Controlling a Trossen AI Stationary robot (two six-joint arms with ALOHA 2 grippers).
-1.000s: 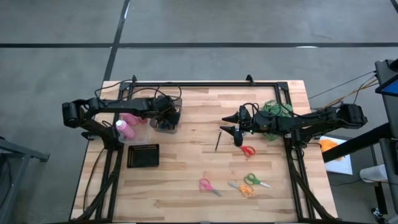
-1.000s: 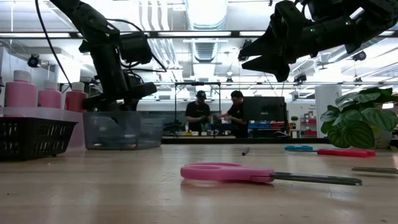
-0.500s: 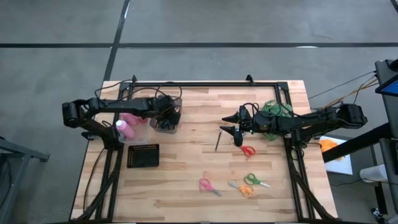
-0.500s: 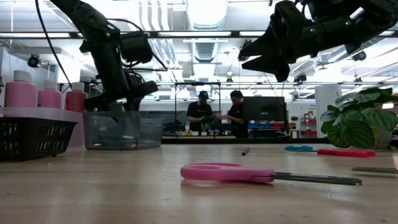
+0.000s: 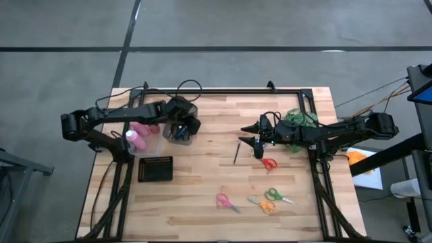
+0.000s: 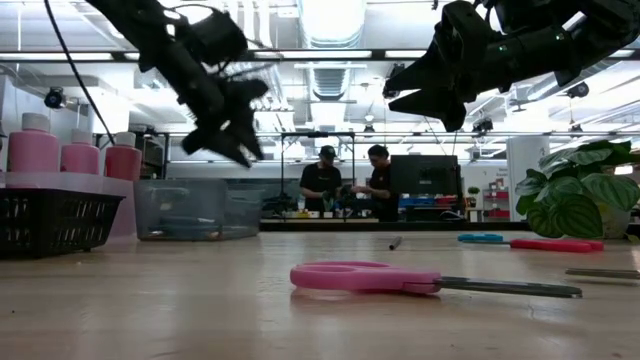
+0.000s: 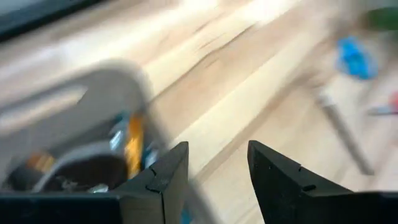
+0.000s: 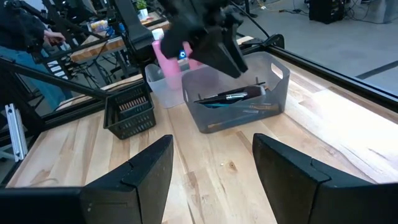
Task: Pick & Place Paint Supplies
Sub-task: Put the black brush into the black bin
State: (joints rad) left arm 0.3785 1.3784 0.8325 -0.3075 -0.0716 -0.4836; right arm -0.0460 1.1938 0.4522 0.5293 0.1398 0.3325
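High view: brushes [image 5: 179, 130] lie in the clear bin [image 5: 190, 137] at the bench's [image 5: 202, 182] back left, pink bottles [image 5: 137, 135] in a tub beside it. One black brush [image 5: 236, 152] lies on bare wood mid-bench. The left tool [image 5: 195, 125] hangs above the bin, fingers spread, empty. The right tool [image 5: 247, 140] hovers near the loose brush, spread, empty.

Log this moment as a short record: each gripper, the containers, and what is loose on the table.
left gripper: open, empty, above the clear bin
right gripper: open, empty, hovering mid-table
clear bin: holds brushes
pink bottles: in the clear tub left of the bin
black basket: in front of the tub
loose brush: on the wood by the right gripper
scissors: several pairs, toward the front of the table
plant: right side
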